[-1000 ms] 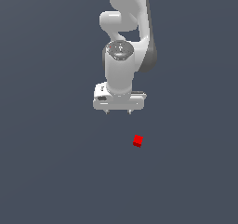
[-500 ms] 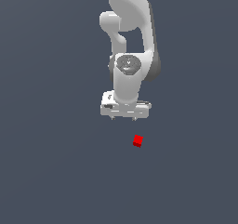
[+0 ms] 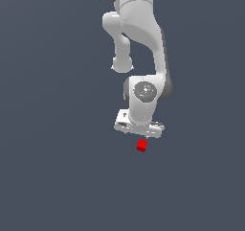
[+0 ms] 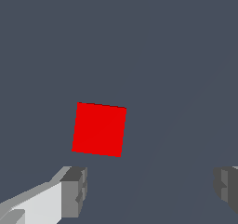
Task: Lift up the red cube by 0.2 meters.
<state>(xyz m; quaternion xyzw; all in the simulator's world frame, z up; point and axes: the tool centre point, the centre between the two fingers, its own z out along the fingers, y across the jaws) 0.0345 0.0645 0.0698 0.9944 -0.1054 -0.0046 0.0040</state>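
The red cube [image 3: 141,145] lies on the dark grey floor, a tiny plain block. The white gripper [image 3: 139,135] hangs just above it, pointing down, with its hand close over the cube. In the wrist view the cube [image 4: 99,129] sits ahead of the gripper [image 4: 151,188], near one grey fingertip [image 4: 74,190] and off the midline between the two. The other fingertip [image 4: 228,183] stands far apart from the first. The jaws are open and hold nothing. The cube is not between the fingers.
The flat dark grey floor [image 3: 57,177] spreads all around the cube. The white arm [image 3: 139,38] rises above the gripper to the top of the exterior view. No other objects show.
The gripper has come down and moved toward the exterior view's right, and now sits close over the cube. The cube has not moved. The jaws stay open.
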